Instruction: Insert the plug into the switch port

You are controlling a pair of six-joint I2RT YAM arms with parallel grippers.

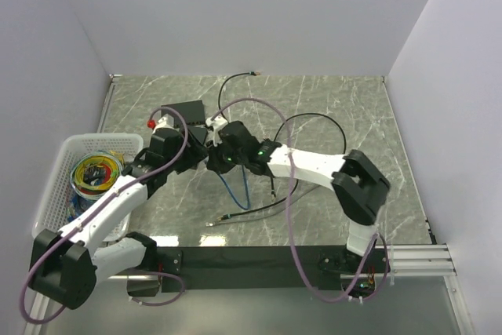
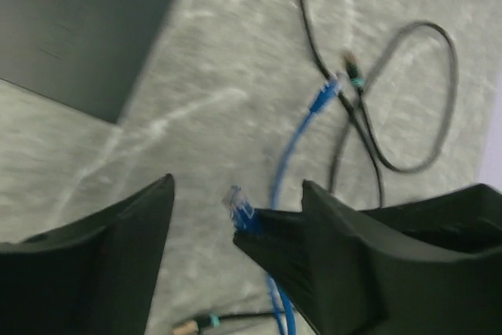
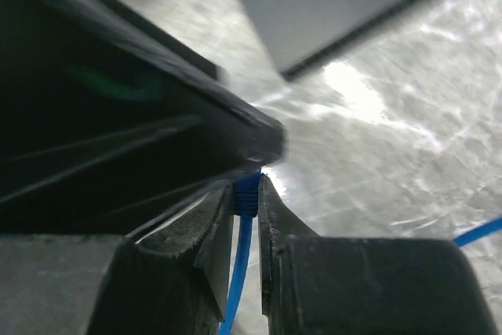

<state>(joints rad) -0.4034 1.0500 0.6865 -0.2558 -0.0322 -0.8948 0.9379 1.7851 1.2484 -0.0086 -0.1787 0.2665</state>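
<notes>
Two arms meet mid-tabletop (image 1: 353, 107). One switch (image 1: 187, 111), a flat black box, sits at 11 o'clock from the tools, just beside them; no contact visible. One blue cable (image 1: 235, 186) trails from the tools toward 6 o'clock in two strands. It has two ends. One plug (image 2: 235, 203), clear tip and blue boot, is up in the air between the arms. The second plug (image 2: 321, 98) lies flat on the tabletop, at 1 o'clock from the first in the left wrist view. Right tool (image 3: 245, 186): fingers nearly together, pinching the plug by its boot, cable hanging below. Left tool (image 2: 237, 184): fingers wide apart, gripping nothing; the held plug sits in the gap, about midway between the fingers. Black cables (image 1: 314, 123) loop from 12 to 5 o'clock of the tools, at least two; two teal-collared ends counted in the left wrist view. One white basket (image 1: 55, 170) at 9 o'clock holds coiled cables, too tangled to count.
</notes>
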